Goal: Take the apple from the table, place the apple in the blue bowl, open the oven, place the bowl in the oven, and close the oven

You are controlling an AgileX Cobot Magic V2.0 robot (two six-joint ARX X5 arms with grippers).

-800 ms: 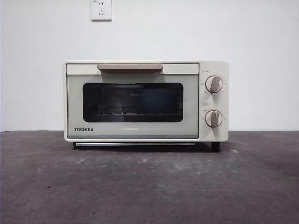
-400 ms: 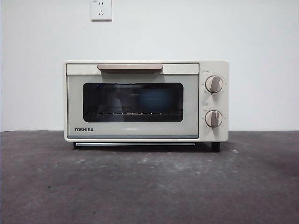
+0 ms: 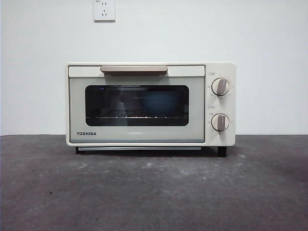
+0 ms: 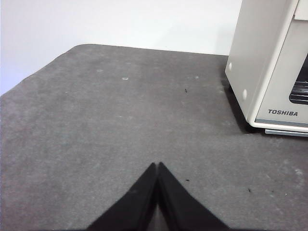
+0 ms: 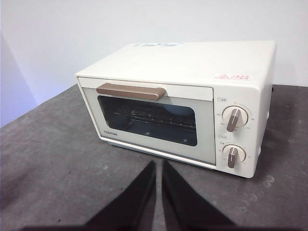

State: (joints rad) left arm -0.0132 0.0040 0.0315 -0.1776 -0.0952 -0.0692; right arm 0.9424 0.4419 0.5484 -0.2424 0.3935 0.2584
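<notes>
- The table [image 3: 154, 192], dark grey and speckled, fills the near half of the front view. No apple and no bowl lie on any part of it that the three views show.
- The oven [image 3: 150, 103] stands at the far middle of the table against the white wall, its door shut flush and its beige handle [image 3: 134, 70] level across the top of the door. The two dials [image 3: 220, 86] sit on its right panel.
- Behind the dark glass window [image 3: 137, 106], a bluish rounded shape shows on the wire rack, toward the right. It is likely the blue bowl [image 3: 161, 102], though the glass is too dim to be sure. The apple cannot be made out; if it is in the bowl, it is hidden.
- The left gripper [image 4: 157, 166] hovers over bare table, to the left of the oven and nearer than it. Its jaws are pressed together at the tips and hold nothing.
- The right gripper [image 5: 159, 166] hangs in front of the oven, well apart from the door. Its jaws stand almost together, with only a thin slit between them, and they hold nothing.
- Judged from this, every step looks done: the apple is off the table, the bowl seems to be inside, and the door is closed. Nothing plainly remains except for the arms to rest.
</notes>
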